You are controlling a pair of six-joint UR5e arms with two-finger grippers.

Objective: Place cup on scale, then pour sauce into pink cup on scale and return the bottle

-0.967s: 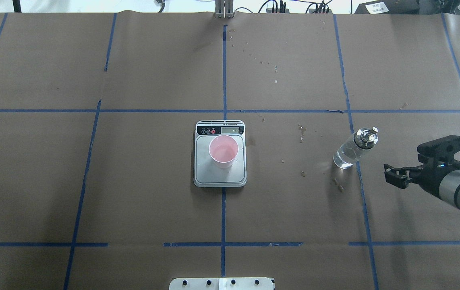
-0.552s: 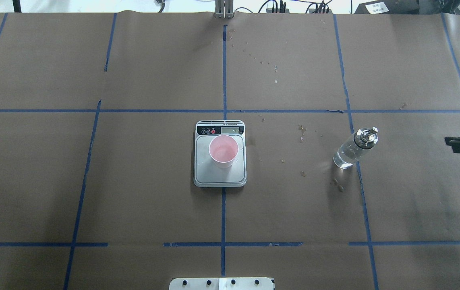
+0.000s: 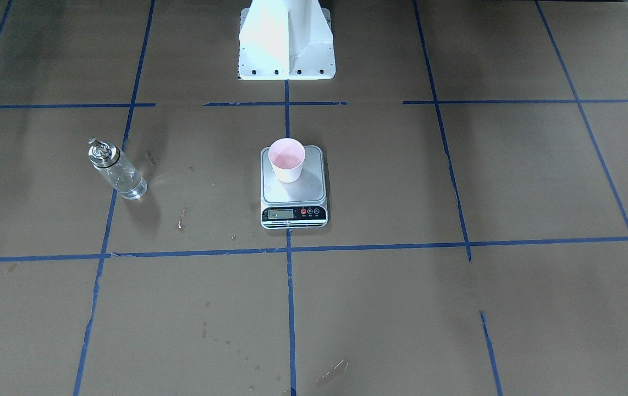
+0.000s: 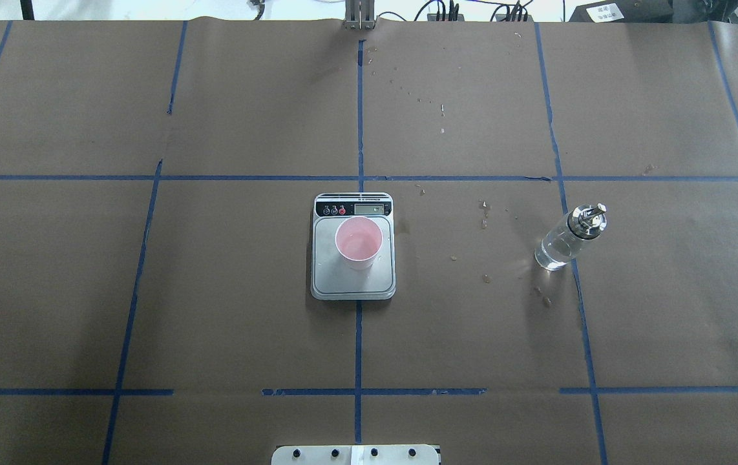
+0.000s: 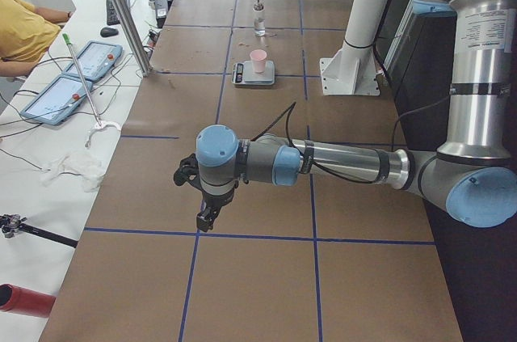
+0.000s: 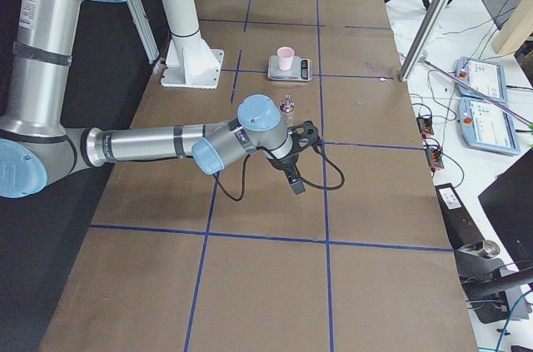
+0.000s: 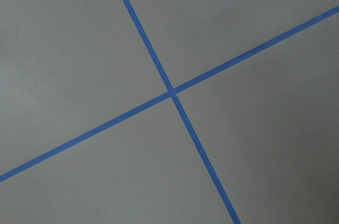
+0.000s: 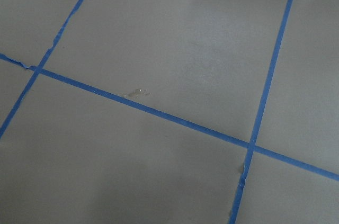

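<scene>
Notably, both tools show only in the side views, so whether their fingers stand apart or together cannot be told. The left gripper [image 5: 205, 217] points down, well above the brown table [image 4: 227, 336] at the robot's left end; its wrist camera sees only bare cover and a crossing of blue tape [image 7: 172, 92]. The right gripper [image 6: 296, 183] points down likewise at the robot's right end, and nothing shows in it

Inward from there, the bottle [image 4: 566, 239] stands upright on a tape line in the robot's right half, partly filled with clear sauce [image 4: 551, 252]. From the right gripper it lies inward, towards the table's middle, just past that arm's wrist in the right side view. Its long axis is vertical, so any grasp would likely come from the side, on the glass below the metal cap [image 4: 587, 218]. The right arm is far nearer to it; the left is well apart, across the table

Further in, the cup [image 4: 358, 243] sits upright on the scale [image 4: 353, 284], near the middle of its pan, and seems to hold a little clear liquid. Judged from this, every step looks done
</scene>
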